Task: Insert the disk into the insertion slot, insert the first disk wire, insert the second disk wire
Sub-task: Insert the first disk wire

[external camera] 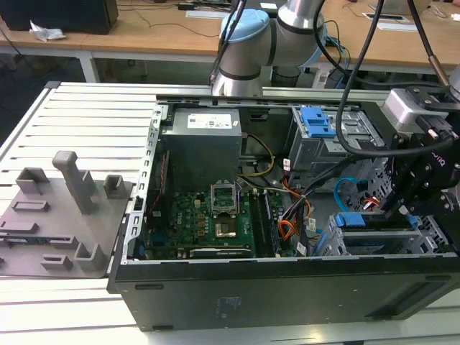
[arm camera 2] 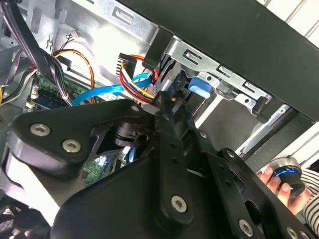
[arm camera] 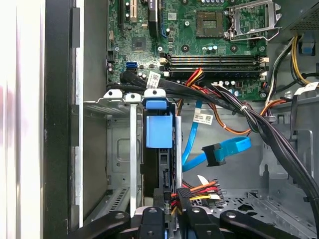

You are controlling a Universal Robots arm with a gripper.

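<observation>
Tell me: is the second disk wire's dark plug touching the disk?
Apart. In the first wrist view the dark plug of the second disk wire hangs loose, with a clear gap between it and the disk.

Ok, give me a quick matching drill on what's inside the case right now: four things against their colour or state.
Things:
1. the disk
2. the second disk wire
3. wire bundle
4. circuit board

Colour or state:
A. green
B. red, yellow and black
C. sitting in the insertion slot, blue carrier showing
D. light blue, dark plug hanging free

Pairs: 1-C, 2-D, 3-B, 4-A.
</observation>
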